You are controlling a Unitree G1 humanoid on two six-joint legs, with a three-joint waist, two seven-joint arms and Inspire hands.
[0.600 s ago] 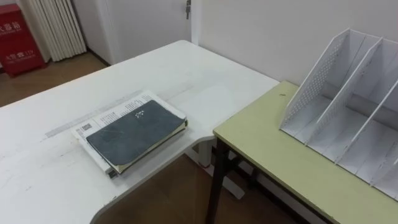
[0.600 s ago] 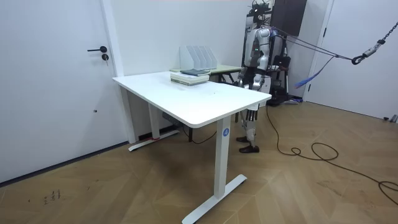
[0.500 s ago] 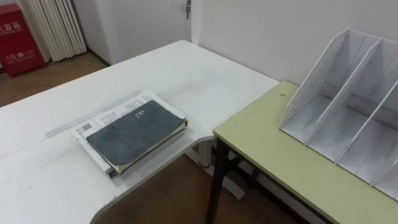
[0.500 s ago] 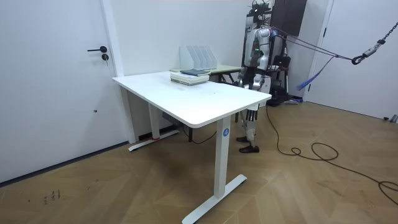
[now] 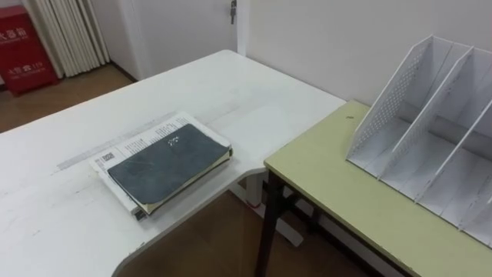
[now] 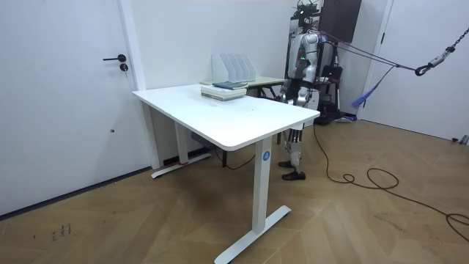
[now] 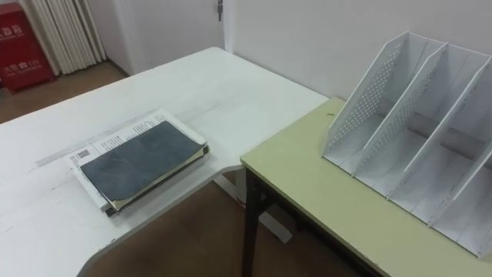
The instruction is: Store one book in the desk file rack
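Red cabinet [image 5: 27,48]: one, far left.
White desk [image 5: 231,85]: one.
Books [image 5: 167,158]: two stacked, dark one on top, at white desk's edge.
Green desk [image 5: 346,192]: one, adjoining.
File rack [image 5: 430,131]: one, on green desk, three slots seen.
Left hand [image 6: 311,94], right hand [image 6: 287,92]: beside robot's hips, left open, state of right cannot be told.
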